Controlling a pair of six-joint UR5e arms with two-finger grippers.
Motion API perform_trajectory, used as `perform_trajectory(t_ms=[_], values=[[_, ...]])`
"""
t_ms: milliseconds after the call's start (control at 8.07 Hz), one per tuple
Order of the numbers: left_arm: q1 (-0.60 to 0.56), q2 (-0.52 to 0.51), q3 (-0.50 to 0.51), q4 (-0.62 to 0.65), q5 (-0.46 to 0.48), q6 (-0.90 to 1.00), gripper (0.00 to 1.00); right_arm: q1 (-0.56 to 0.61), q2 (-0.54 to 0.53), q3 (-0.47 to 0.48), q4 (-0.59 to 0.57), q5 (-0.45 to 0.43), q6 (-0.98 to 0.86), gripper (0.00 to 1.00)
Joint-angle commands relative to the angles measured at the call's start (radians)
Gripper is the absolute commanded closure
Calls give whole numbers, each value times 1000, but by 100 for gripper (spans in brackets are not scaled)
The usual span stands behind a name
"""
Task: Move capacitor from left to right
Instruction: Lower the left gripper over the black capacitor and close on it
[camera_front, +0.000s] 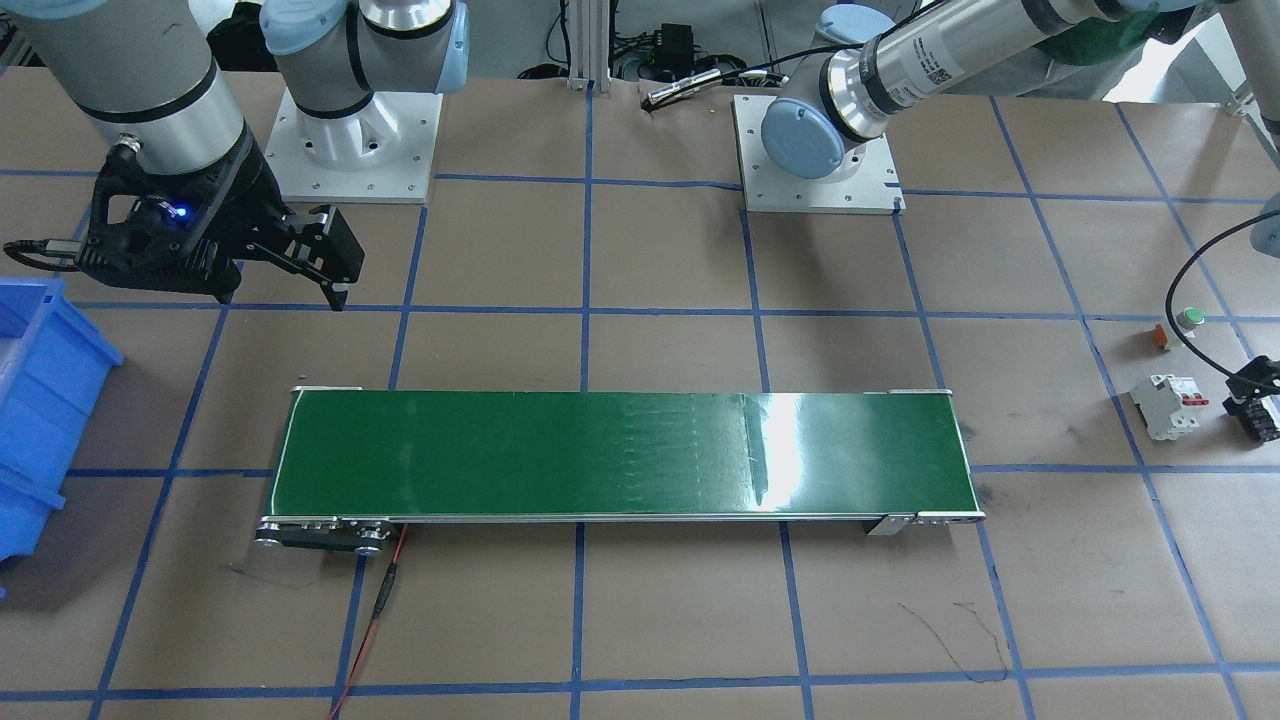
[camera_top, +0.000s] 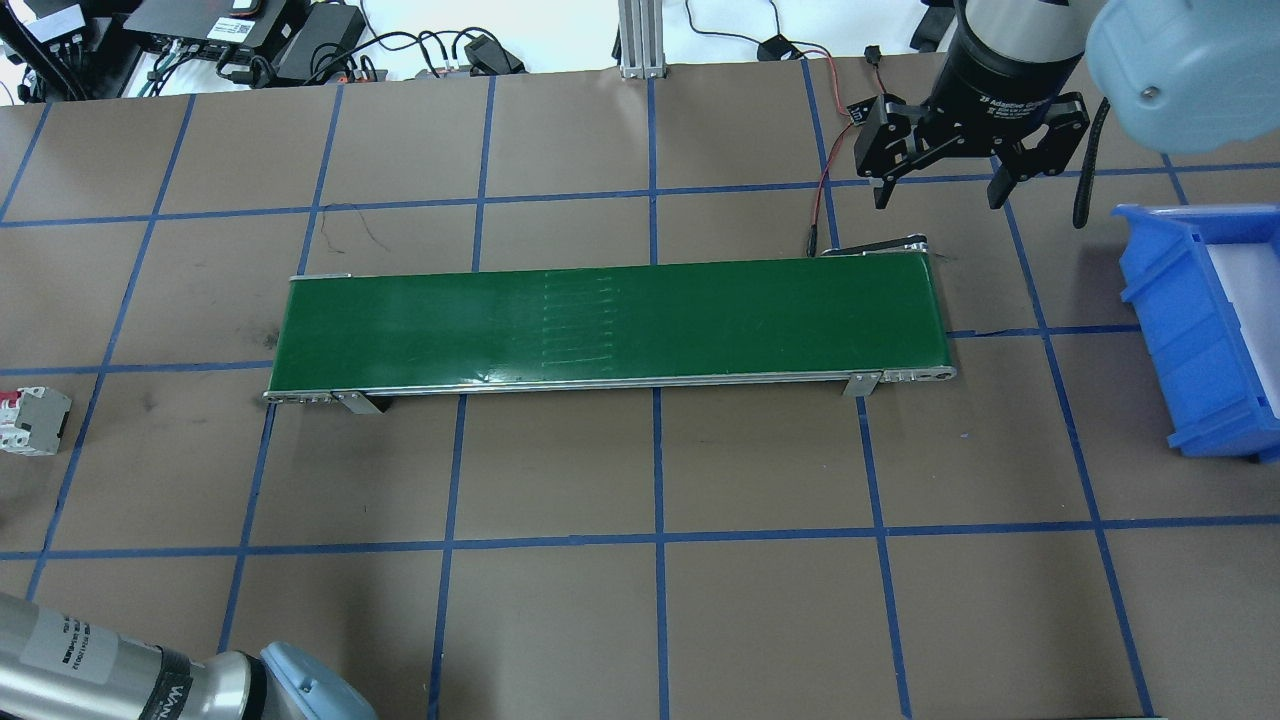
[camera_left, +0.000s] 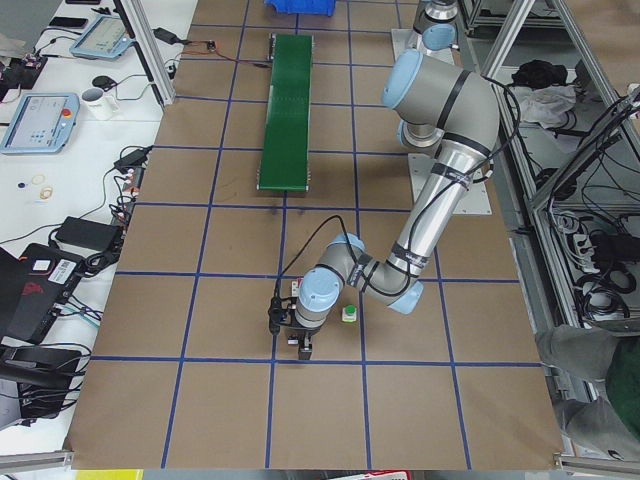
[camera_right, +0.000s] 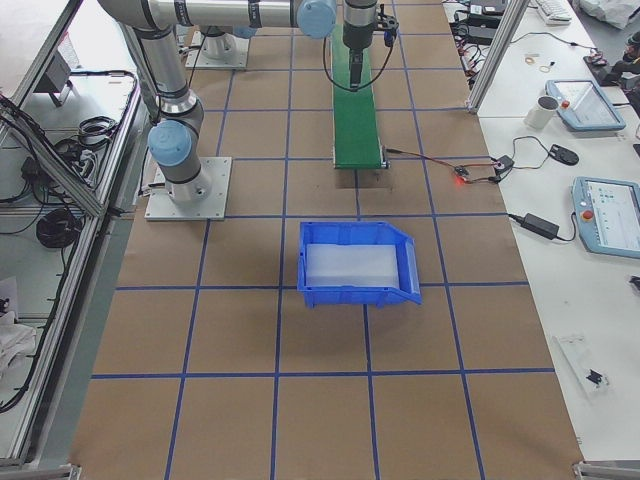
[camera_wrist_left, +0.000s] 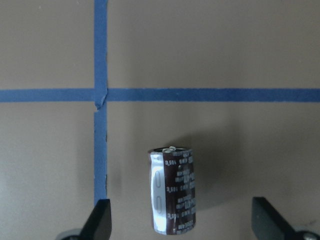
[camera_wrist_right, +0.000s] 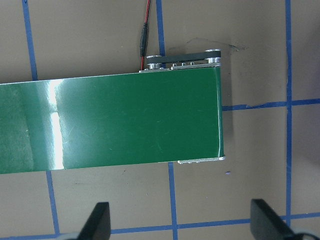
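Note:
The capacitor (camera_wrist_left: 173, 191) is a stubby dark brown cylinder with a glossy printed sleeve. It lies on its side on the brown table, just below a blue tape cross. My left gripper (camera_wrist_left: 181, 215) is open and low over it, one finger on each side, not touching. This gripper shows at the right edge of the front view (camera_front: 1262, 405), where the capacitor is hidden. My right gripper (camera_top: 940, 200) is open and empty, hanging above the table beside the far end of the green conveyor belt (camera_top: 610, 325).
A white circuit breaker (camera_front: 1170, 405) with red switches and a green-capped push button (camera_front: 1188, 318) sit close to the left gripper. A blue bin (camera_top: 1210, 320) stands beyond the belt's right end. A red cable (camera_top: 822, 190) runs to the belt's motor.

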Motion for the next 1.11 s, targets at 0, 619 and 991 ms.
perform_trajectory(t_ms=[0, 619, 991], values=[[-1, -4, 1, 8, -9, 8, 3, 0, -1, 4, -7, -9, 1, 0], [-1, -53, -1, 68, -6, 14, 17, 0, 0, 7, -29, -23, 5, 0], [-4, -45, -1, 70, 2, 15, 17, 0, 0, 7, -38, -23, 9, 0]])
